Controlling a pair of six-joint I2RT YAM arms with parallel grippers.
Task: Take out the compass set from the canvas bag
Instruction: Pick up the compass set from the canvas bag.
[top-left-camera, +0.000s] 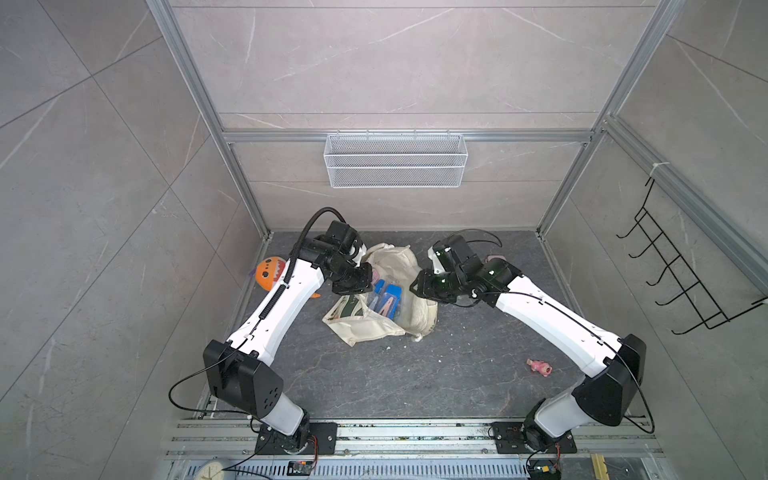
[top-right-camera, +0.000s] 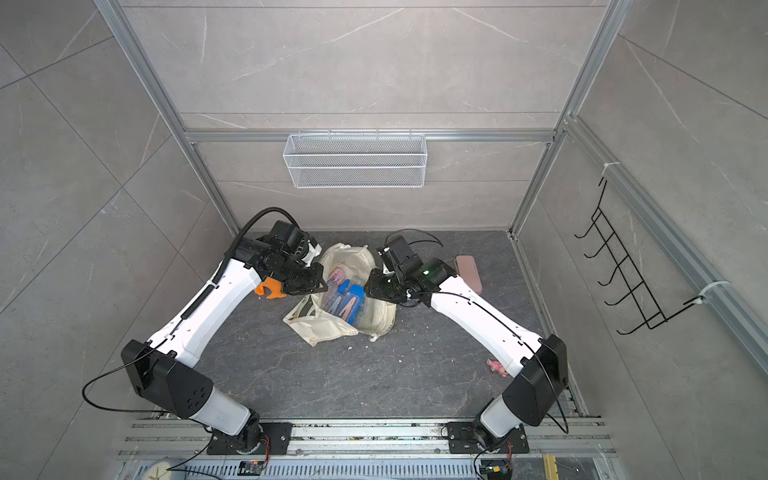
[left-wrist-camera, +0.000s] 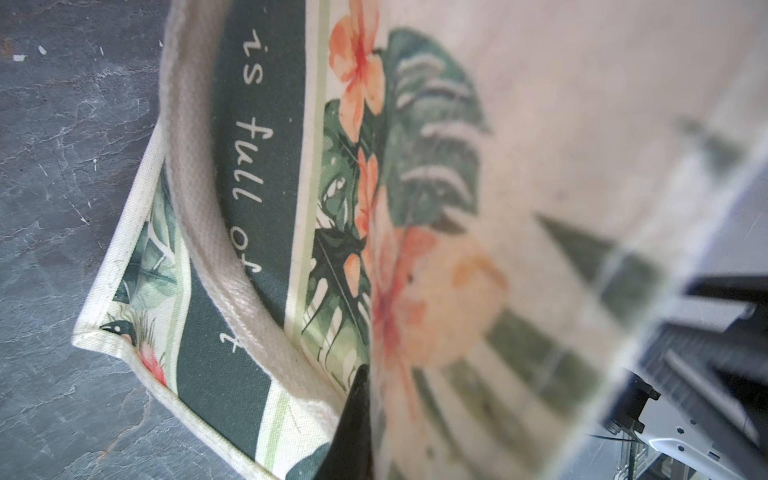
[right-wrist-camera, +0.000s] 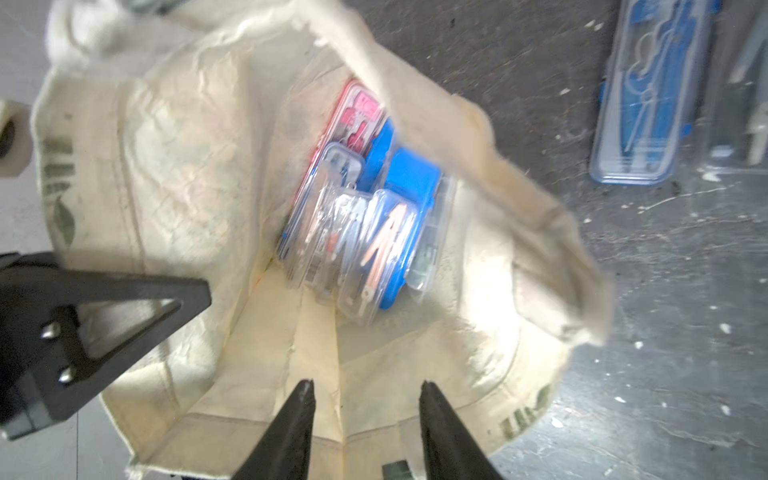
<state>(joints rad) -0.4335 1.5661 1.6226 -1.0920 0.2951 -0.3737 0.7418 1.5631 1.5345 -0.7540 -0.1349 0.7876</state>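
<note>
The cream canvas bag lies open in the middle of the dark table. Its green floral panel with white lettering fills the left wrist view. Inside the bag are several clear and blue plastic cases. The topmost is a compass set. My left gripper is shut on the bag's rim, with one black finger against the cloth. My right gripper is open over the bag's mouth, holding nothing.
An orange plush toy sits behind my left arm. A second blue compass case lies on the table beside the bag. A pink case and a small pink toy lie to the right. A wire basket hangs on the back wall.
</note>
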